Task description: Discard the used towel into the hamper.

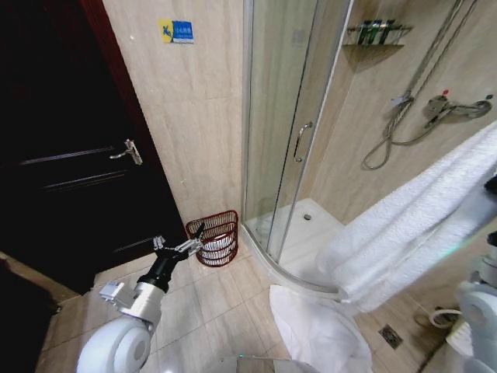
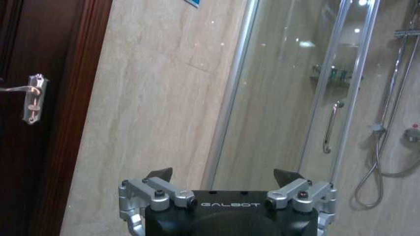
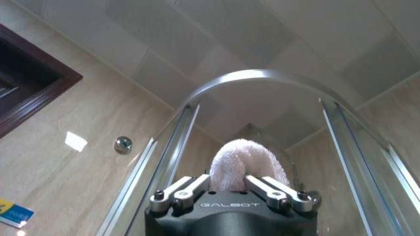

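White and fluffy, the towel (image 3: 244, 164) is pinched tight in the right gripper (image 3: 228, 184), which says GALBOT. In the head view it hangs long over the floor. The left gripper (image 2: 223, 177), also marked GALBOT, is spread wide and holds nothing. The hamper (image 1: 217, 236) sits on the floor against the wall, beside the shower door (image 1: 283, 132).

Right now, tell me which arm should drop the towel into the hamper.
Right. The right gripper is shut on the towel, held up by the shower. The left gripper hangs open and empty just in front of the hamper, so it has nothing to drop.
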